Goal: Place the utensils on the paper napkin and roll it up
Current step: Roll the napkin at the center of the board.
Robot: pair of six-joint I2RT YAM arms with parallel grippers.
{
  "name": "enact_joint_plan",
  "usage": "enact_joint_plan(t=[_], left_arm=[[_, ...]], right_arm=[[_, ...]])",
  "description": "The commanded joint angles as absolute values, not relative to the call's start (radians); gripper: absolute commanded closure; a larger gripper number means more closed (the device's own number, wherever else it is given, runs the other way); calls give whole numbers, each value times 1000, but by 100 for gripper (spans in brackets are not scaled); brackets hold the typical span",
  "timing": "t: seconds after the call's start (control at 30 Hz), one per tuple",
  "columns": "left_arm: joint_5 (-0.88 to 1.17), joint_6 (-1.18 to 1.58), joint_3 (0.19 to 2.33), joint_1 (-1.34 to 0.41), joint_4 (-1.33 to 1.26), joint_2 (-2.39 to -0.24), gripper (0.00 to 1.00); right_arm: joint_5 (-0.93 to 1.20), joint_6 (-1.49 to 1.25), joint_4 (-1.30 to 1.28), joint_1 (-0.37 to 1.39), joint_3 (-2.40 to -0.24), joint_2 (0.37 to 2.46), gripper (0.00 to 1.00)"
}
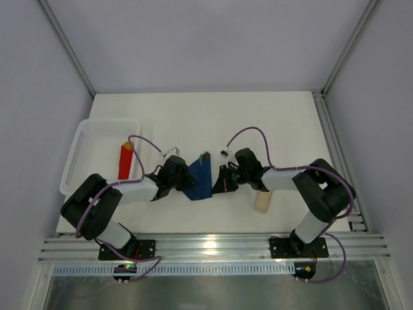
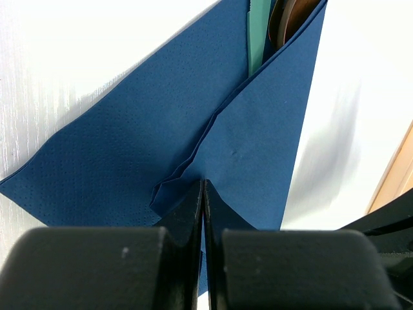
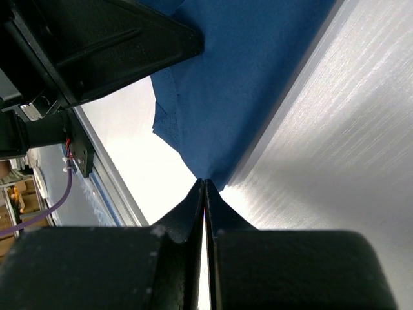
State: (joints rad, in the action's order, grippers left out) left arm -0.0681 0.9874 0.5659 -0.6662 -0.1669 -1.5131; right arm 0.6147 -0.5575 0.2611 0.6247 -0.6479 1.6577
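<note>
The paper napkin (image 1: 199, 179) sits at the centre of the frame on the bench (image 1: 258, 123), folded over the utensils (image 1: 204, 155), whose ends stick out at its upper edge. The left gripper (image 1: 186, 186) meets its left side and the right gripper (image 1: 217, 186) its right side (both jaws pinched on the sheet). At centre left, 1 basket (image 1: 84, 139) holds 1 block (image 1: 126, 161). A rounded bar (image 1: 262, 201) lies lower right of the napkin, apart from it.

Right gripper (image 3: 204, 187): jaws meet, tips sit at the lower corner of the paper napkin (image 3: 258, 84). Napkin is dark blue; white table (image 3: 342, 194) shows beside it
</note>
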Motion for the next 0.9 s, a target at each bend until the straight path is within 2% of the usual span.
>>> enact_joint_plan(t=[0.0,0.53,0.87], left_arm=[[-71,974,548,-666,-149,-1520,100],[-74,974,545,-667,-147,-1522,100],[-75,973,545,-666,-147,-1528,100]], right_arm=[[632,-564,302,632,-664,1655,96],[624,-571,322,637,-638,1695,96],[548,-526,265,647,-606,1710,96]])
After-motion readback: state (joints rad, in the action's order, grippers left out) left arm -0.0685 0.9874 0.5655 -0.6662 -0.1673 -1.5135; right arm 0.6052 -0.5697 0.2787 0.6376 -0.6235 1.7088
